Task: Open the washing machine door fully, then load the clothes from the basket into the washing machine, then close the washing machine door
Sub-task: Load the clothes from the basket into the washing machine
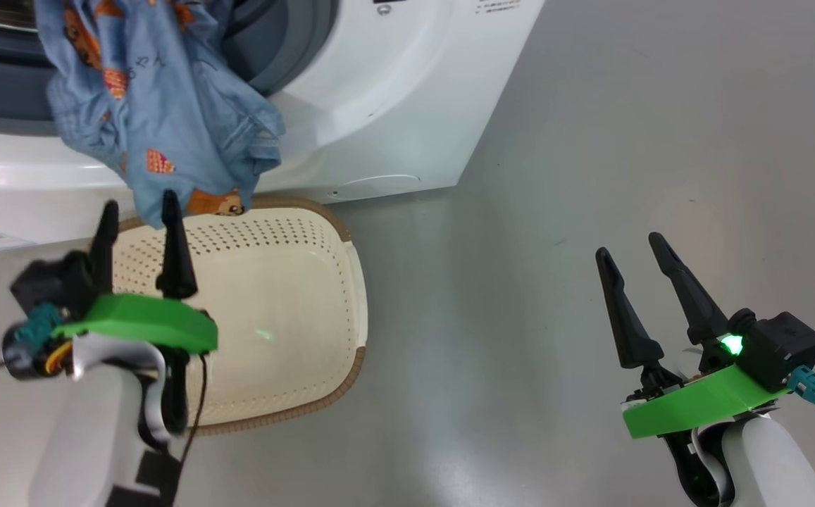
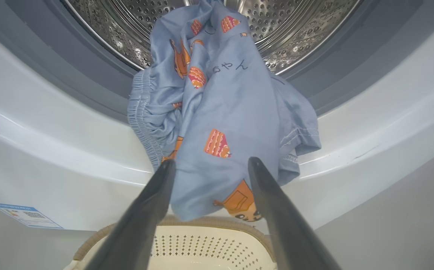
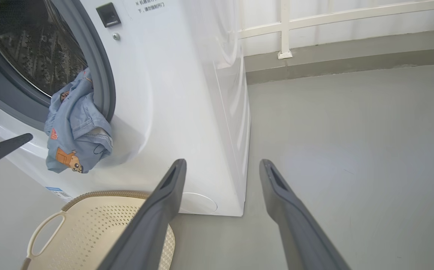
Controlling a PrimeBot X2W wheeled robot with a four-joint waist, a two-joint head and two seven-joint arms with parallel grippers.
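**A:** What is the left gripper (image 1: pixel 138 208) doing down there?

**B:** It is hovering over the far rim of the basket (image 1: pixel 287 282) with its jaws spread wide, gripping nothing. Its two fingers are framing the hanging hem of the clothes (image 1: pixel 160 105). I cannot tell whether they are brushing the fabric.

**A:** And where are the clothes lying?

**B:** They are draping over the lower edge of the washing machine (image 1: pixel 379 105) opening. The upper part is reaching into the drum (image 2: pixel 126 22), and the lower part is dangling down the white front above the basket. I'd say the bundle is catching on the grey gasket (image 2: pixel 70 71), which is why it is hanging there and not dropping inside.

**A:** So the loading is only partly done?

**B:** That's my reading. The basket is sitting bare on the floor (image 1: pixel 520 282) against the machine's bottom front edge, so the hem is needing a push inward.

**A:** And the right gripper (image 1: pixel 628 246)?

**B:** It is waiting well off to the side over the floor, equally wide open and holding nothing, probably keeping out of the way.
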